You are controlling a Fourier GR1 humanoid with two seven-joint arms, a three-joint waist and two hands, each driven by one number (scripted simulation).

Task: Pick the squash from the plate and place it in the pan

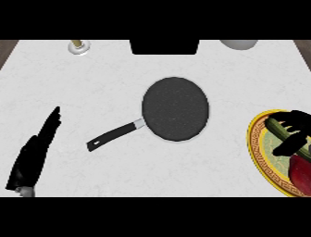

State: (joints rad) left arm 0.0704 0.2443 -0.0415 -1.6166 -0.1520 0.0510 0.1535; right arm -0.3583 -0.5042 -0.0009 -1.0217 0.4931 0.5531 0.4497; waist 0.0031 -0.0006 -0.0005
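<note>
Right hand [307, 130] at right edge of head view, over the gold-rimmed plate [255, 149], grey forearm coming in from lower right. Fingers and thumb curled round the squash [278, 129], fingers on its far side, thumb on its near side. Squash is green and elongated, long axis upper left to lower right, free end pointing up-left toward the pan [175, 109]; far end hidden under the hand. Squash sits within the plate's outline; can't tell if lifted off it. Dark red vegetable [307, 177] also on plate, just below the hand. Pan mid-bench, well apart from plate, black handle [114, 137] pointing lower left. Left hand [35, 149] at lower left on the white bench [83, 92], fingers straight, pointing up-right, holding nothing.
</note>
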